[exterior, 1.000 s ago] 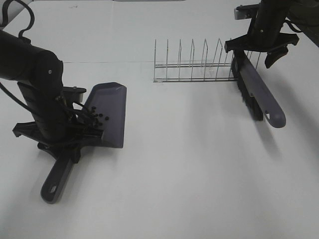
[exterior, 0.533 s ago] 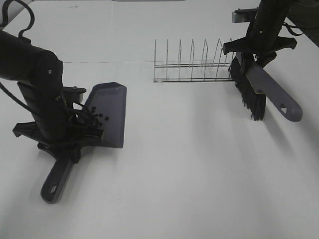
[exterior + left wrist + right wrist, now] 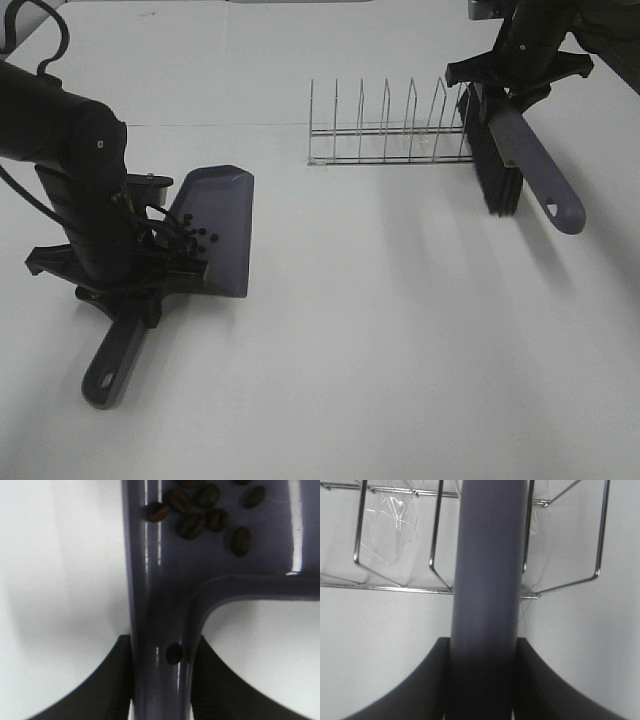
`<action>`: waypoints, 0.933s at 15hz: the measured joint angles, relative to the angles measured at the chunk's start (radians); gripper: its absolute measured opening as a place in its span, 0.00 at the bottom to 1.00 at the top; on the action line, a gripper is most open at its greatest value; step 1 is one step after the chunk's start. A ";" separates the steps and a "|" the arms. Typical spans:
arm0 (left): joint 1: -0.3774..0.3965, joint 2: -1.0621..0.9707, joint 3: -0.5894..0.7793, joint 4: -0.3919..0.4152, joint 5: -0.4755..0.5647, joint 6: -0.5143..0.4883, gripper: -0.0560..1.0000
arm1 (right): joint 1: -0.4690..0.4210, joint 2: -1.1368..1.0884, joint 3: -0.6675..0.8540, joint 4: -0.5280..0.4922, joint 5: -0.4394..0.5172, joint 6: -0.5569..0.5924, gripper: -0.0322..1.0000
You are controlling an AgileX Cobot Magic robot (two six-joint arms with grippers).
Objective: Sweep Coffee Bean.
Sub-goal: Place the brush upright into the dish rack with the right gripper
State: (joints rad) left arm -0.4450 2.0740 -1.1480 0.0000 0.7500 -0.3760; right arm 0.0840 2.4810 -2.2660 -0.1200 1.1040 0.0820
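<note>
A grey-purple dustpan (image 3: 215, 225) lies on the white table at the left. Several small dark coffee beans (image 3: 197, 238) lie in its tray; they also show in the left wrist view (image 3: 200, 512). My left gripper (image 3: 125, 285) is shut on the dustpan's handle (image 3: 160, 655), with one bean (image 3: 174, 653) on the handle. My right gripper (image 3: 515, 75) is shut on a grey brush (image 3: 520, 160) with black bristles (image 3: 492, 165), held above the table by the right end of a wire rack (image 3: 385, 130). The brush body (image 3: 487, 580) runs down the middle of the right wrist view.
The chrome wire rack (image 3: 400, 555) stands at the back centre, its upright loops close beside the brush. A scrap of clear plastic (image 3: 390, 522) lies inside the rack. The table's far edge runs along the top of the high view.
My right gripper has swung the brush: its handle first moved out to the right, then came back a little, and the brush sits higher and nearer the rack. The left arm and dustpan have not moved.
</note>
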 joint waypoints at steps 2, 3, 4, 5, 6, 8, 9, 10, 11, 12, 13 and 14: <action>0.000 0.000 0.000 0.000 0.000 0.000 0.30 | -0.002 0.006 0.000 0.000 -0.029 0.001 0.30; 0.000 0.000 0.000 0.000 0.000 0.000 0.30 | -0.002 0.009 0.000 -0.001 -0.041 0.001 0.30; 0.000 0.000 0.000 0.000 0.000 0.000 0.30 | -0.002 0.014 0.000 -0.006 -0.055 0.001 0.30; 0.000 0.000 0.000 0.000 0.000 0.000 0.30 | -0.002 0.018 0.000 -0.008 -0.059 0.002 0.30; 0.000 0.000 0.000 0.000 0.000 0.001 0.30 | -0.002 0.022 0.000 -0.011 -0.066 0.005 0.30; 0.000 0.000 0.000 0.000 0.000 0.001 0.30 | -0.002 0.023 0.000 -0.016 -0.083 0.010 0.32; 0.000 0.000 0.000 0.000 0.000 0.001 0.30 | -0.002 0.023 0.000 -0.019 -0.091 0.029 0.35; 0.000 0.000 0.000 0.000 0.000 0.001 0.30 | -0.002 0.025 0.000 -0.020 -0.097 0.035 0.41; 0.000 0.000 0.000 0.000 0.000 0.001 0.30 | -0.002 0.025 0.000 -0.020 -0.098 0.043 0.51; 0.000 0.000 0.000 0.000 0.000 0.002 0.30 | -0.002 0.025 0.000 -0.022 -0.100 0.050 0.58; 0.000 0.000 0.000 0.000 0.000 0.002 0.30 | -0.002 0.024 0.000 -0.024 -0.100 0.051 0.62; 0.000 0.000 0.000 0.000 0.000 0.003 0.30 | -0.002 0.010 0.000 -0.024 -0.099 0.051 0.64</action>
State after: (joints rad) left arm -0.4450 2.0740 -1.1480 0.0000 0.7500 -0.3730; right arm 0.0820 2.4910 -2.2660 -0.1440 1.0050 0.1330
